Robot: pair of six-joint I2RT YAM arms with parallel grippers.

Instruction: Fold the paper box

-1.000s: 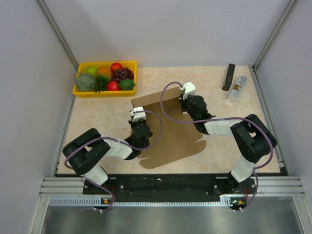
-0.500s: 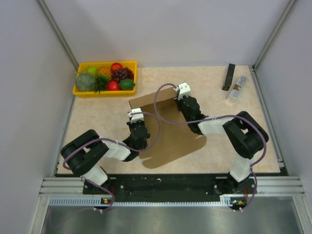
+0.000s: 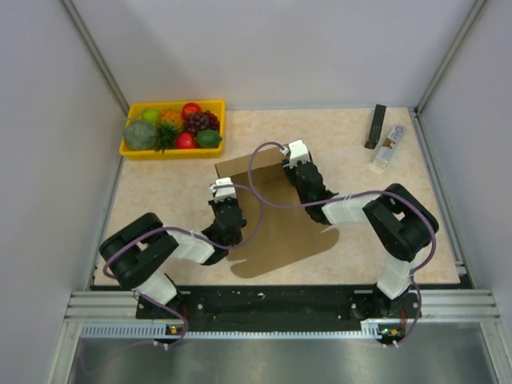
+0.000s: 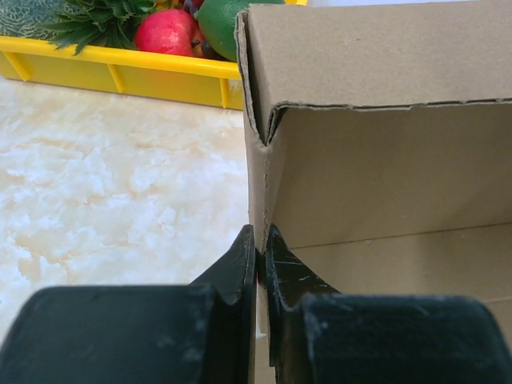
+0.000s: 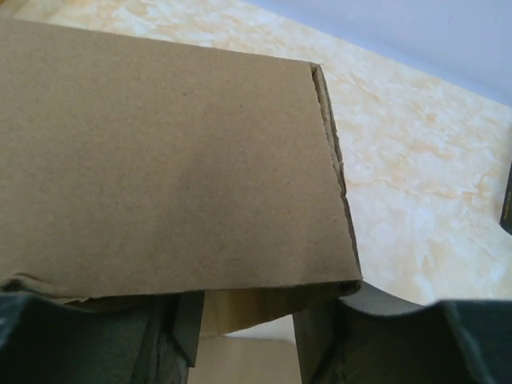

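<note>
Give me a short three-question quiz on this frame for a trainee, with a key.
1. True or false: the left gripper is pinching a wall of the paper box.
2. Which corner of the table holds the yellow fruit tray? A far left; B far right; C near left.
3. Fill in: the right gripper has its jaws standing ___.
Key: 1 true; 2 A; 3 apart.

We hold our left arm (image 3: 184, 244) folded low at the elbow and reaching forward, with the left gripper (image 4: 260, 244) pinched tight on a thin wall of the paper box (image 4: 384, 176). Our right arm (image 3: 352, 208) doubles back at its elbow and stretches in toward the middle, and the right gripper (image 5: 248, 324) has its fingers standing apart.
</note>
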